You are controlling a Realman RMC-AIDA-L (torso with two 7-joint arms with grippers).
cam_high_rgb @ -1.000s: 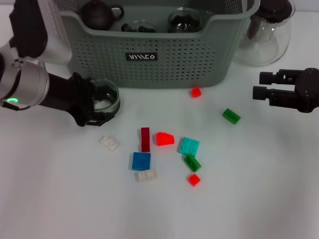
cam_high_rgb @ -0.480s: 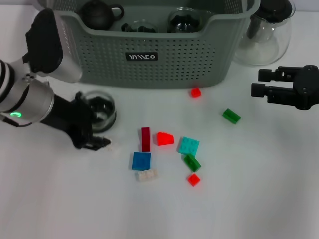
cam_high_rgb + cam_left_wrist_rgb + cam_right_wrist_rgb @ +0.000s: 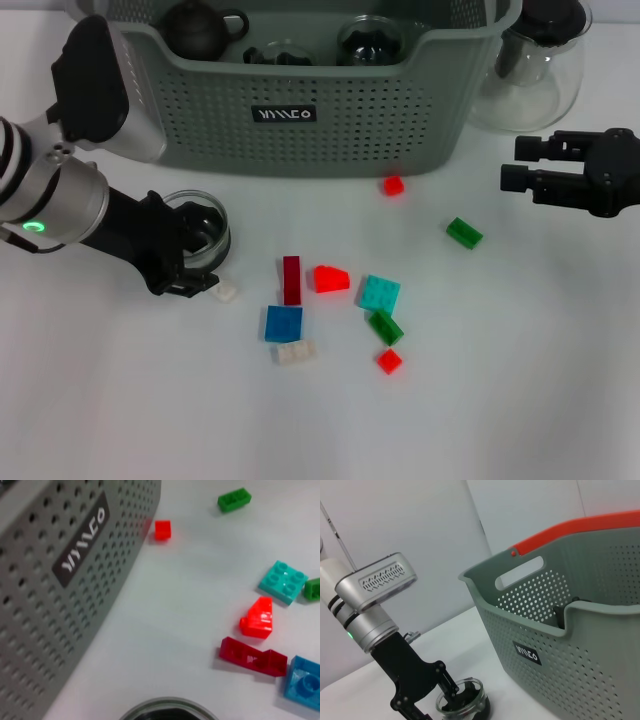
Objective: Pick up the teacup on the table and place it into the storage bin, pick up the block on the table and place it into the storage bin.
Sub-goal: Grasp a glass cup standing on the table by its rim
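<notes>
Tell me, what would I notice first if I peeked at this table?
Probably the big grey-green storage bin at the back of the table, with dark teaware inside it. Next, the bright blocks scattered in front of it, such as the red wedge block and the teal block. At the left, the left gripper has one finger inside and one outside a clear glass teacup standing on the table.

The white table [image 3: 520, 380] carries the storage bin [image 3: 330, 110] at twelve o'clock, a glass teacup [image 3: 200, 228] at nine, scattered blocks [image 3: 330, 300] centrally.
</notes>
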